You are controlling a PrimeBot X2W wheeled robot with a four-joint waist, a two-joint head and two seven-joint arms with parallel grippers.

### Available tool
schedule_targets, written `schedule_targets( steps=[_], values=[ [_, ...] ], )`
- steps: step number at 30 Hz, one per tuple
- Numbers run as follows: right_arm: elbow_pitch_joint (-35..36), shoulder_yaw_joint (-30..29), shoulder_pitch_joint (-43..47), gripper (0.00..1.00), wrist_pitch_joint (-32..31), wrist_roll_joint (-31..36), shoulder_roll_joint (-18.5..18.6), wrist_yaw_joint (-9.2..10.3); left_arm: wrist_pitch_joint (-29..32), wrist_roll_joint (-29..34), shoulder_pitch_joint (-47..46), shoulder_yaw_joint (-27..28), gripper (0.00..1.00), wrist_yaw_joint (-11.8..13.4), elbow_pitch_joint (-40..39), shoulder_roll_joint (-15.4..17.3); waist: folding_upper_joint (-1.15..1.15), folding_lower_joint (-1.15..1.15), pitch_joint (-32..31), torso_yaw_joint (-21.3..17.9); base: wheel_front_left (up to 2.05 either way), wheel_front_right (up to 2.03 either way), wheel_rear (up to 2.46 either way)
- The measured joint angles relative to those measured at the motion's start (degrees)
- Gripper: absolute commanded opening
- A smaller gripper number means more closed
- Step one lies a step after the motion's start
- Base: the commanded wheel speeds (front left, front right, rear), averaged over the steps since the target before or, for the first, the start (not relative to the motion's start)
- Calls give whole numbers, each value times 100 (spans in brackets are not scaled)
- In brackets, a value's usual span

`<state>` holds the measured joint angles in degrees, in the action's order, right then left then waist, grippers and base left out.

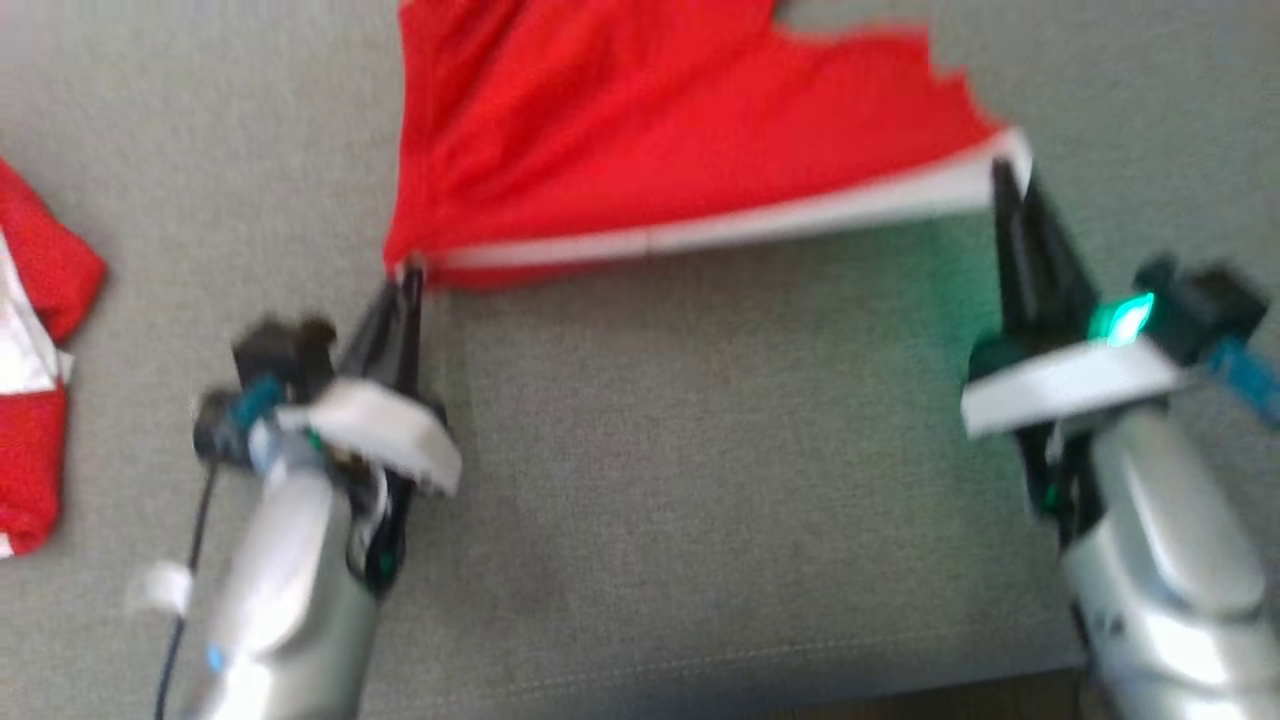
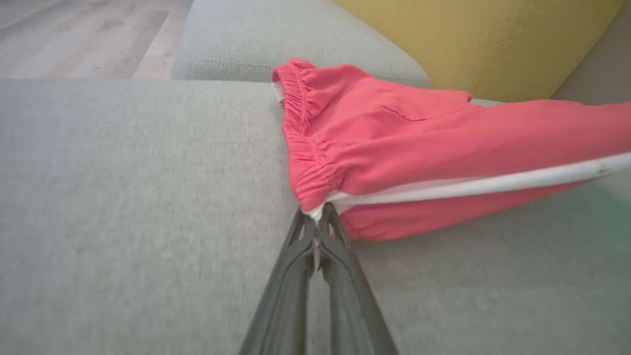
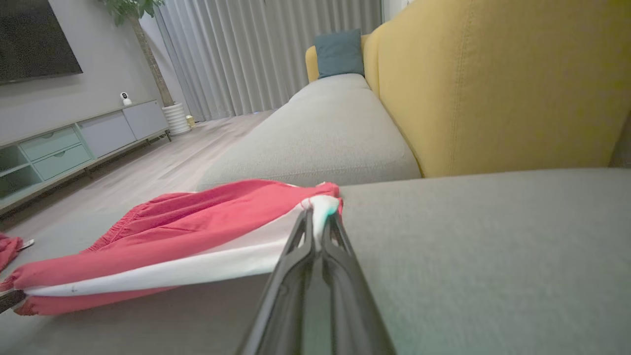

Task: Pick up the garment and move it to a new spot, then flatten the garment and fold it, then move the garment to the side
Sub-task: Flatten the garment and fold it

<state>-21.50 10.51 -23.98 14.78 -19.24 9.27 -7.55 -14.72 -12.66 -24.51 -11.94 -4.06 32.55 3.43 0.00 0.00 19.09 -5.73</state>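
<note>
The left gripper (image 1: pixel 405 275) and right gripper (image 1: pixel 1003 175), jaws pinching cloth, hold the garment (image 1: pixel 650 130), likely soft and light, at 2 ends of its white stripe (image 1: pixel 700 230).

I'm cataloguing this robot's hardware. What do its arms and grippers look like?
Silvery, rounded forearms end in white wrist plates. The left gripper and right gripper each have two long, dark, tapering fingers. A green light glows at the right wrist; a thin black cable runs beside the left forearm.

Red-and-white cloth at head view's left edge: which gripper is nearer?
Left. The left gripper, pinching one end of the garment, sits right of the cloth; the right gripper holds the other end, much farther right.
</note>
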Motion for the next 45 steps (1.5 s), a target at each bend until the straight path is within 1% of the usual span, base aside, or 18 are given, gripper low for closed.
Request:
schedule_targets(
  steps=[6, 8, 9, 17, 20, 25, 30, 34, 39, 45],
  values=[
    [83, 89, 1149, 0, -2, -266, -131, 0, 1, 54, 951, 208, 0, -7, -80, -127, 0, 0, -605, -51, 0, 0, 0],
    [78, 145, 1465, 0, -18, -390, -131, 0, 1, 55, 1252, 302, 0, -54, -82, -165, 0, 0, -807, -74, 0, 0, 0],
    [78, 145, 1465, 0, -18, -390, -131, 0, 1, 55, 1252, 302, 0, -54, -82, -165, 0, 0, -807, -74, 0, 0, 0],
    [-73, 559, 2267, 0, -18, -595, -58, 0, 2, 56, 2230, 423, 0, -56, -109, -187, 0, 0, -1499, -192, 0, 0, 0],
    [-152, 559, 2541, 0, -19, -833, -18, 0, 3, -21, 2474, 312, 0, -57, -151, -188, 0, 0, -1688, -196, 0, 0, 0],
    [-89, 413, 2836, 0, -36, -858, 57, 0, 7, -67, 2778, 133, 0, -54, -316, -191, 0, -1, -1798, -77, 0, 0, 0],
    [23, 249, 2494, 0, -45, -850, 49, 0, 7, -164, 2630, 25, 0, -47, -510, -189, 0, 0, -1643, 53, 0, 0, 0],
    [-84, 208, 1663, 0, -44, -760, 57, 0, 7, -164, 2069, -43, 0, -45, -736, -178, 0, 0, -1413, 179, 0, 0, 0],
    [-561, 315, 396, 0, -42, -612, 129, 0, 7, -266, 1246, -254, 0, -35, -811, -166, 0, 0, -1046, 376, 0, 0, 0],
    [-1322, 542, -958, 0, -42, -421, 200, 0, 5, -452, 324, -442, 0, 213, -777, -165, 0, 0, -560, 637, 0, 0, 0]
  ],
)
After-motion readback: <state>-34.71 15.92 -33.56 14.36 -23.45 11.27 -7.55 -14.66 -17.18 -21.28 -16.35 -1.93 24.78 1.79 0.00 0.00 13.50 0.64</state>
